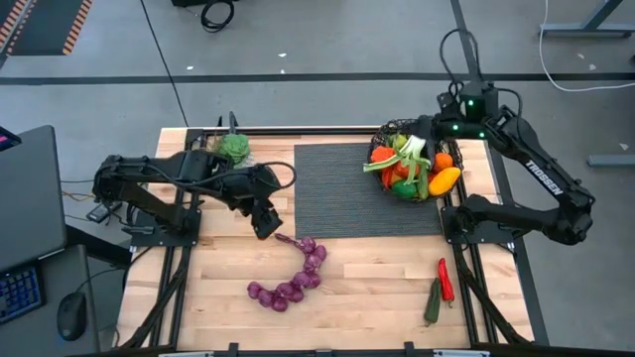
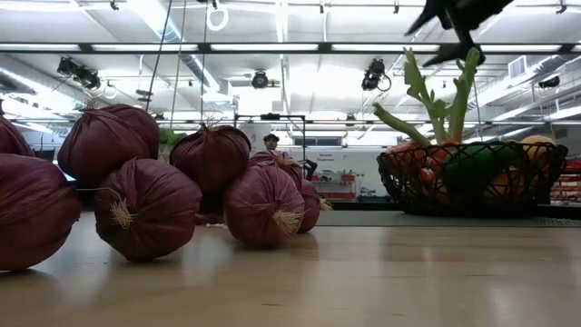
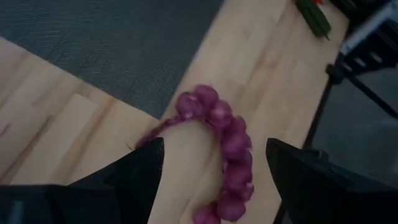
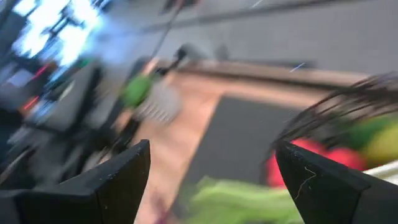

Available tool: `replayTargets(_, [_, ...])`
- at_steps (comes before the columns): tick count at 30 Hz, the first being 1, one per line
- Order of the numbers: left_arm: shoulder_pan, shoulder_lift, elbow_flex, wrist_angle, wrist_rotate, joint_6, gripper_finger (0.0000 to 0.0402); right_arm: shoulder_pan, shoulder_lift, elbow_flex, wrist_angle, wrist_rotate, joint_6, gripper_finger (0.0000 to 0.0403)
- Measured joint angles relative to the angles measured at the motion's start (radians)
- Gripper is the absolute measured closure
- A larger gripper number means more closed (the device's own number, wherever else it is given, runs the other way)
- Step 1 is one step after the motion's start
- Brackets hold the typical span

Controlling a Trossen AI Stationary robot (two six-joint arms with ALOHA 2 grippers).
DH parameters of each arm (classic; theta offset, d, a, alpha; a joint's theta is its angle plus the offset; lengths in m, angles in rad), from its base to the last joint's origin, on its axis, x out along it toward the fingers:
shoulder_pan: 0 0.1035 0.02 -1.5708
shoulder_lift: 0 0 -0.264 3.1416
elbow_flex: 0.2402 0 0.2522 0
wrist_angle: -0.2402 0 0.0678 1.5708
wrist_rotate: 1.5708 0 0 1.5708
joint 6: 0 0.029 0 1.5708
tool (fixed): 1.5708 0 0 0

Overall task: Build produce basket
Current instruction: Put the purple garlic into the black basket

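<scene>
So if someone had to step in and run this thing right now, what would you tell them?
Left hand: open, empty, hovering at the upper end of the purple onion string, not gripping it.
Right hand: open, empty, above the basket at the far right of the grey mat.
Done: the basket holds the leek, orange and yellow pieces and more.
Left: the onion string on the bare wood near the front, plus a red chilli and a green vegetable at the front right.
The potted plant by the left arm stays out.
</scene>
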Motion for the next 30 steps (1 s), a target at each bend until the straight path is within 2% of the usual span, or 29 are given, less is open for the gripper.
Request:
replayTargets(3, [-0.018, 0.0, -0.005, 0.007, 0.004, -0.01, 0.0111, 0.061, -0.004, 0.0, -0.004, -0.109, 0.022, 0.0054])
replayTargets(7, [-0.025, 0.001, -0.045, 0.037, 0.03, -0.059, 0.0111, 0.18, -0.009, 0.0, 0.054, -0.118, 0.061, 0.0054])
replayTargets(11, [-0.028, 0.002, -0.124, 0.1, 0.161, -0.068, 0.0111, 0.327, 0.009, 0.0, 0.142, -0.069, 0.03, 0.0054])
replayTargets(16, [-0.048, 0.002, -0.216, 0.141, 0.184, -0.042, 0.0111, 0.455, 0.041, 0.0, 0.164, 0.038, -0.015, 0.0054])
replayTargets(19, [-0.056, 0.001, -0.253, 0.211, 0.225, -0.154, 0.0111, 0.518, 0.064, 0.0, 0.162, 0.082, -0.067, 0.0054])
replayTargets(22, [-0.09, 0.002, -0.269, 0.288, 0.205, -0.271, 0.0111, 0.587, 0.091, 0.0, 0.166, 0.169, -0.12, 0.0054])
replayTargets(26, [-0.139, 0.03, -0.286, 0.423, 0.123, -0.361, 0.0111, 0.655, 0.123, 0.0, 0.177, 0.32, -0.175, 0.0054])
replayTargets(30, [-0.15, 0.085, -0.286, 0.459, 0.172, -0.379, 0.0111, 0.667, 0.117, 0.0, 0.182, 0.339, -0.189, 0.0054])
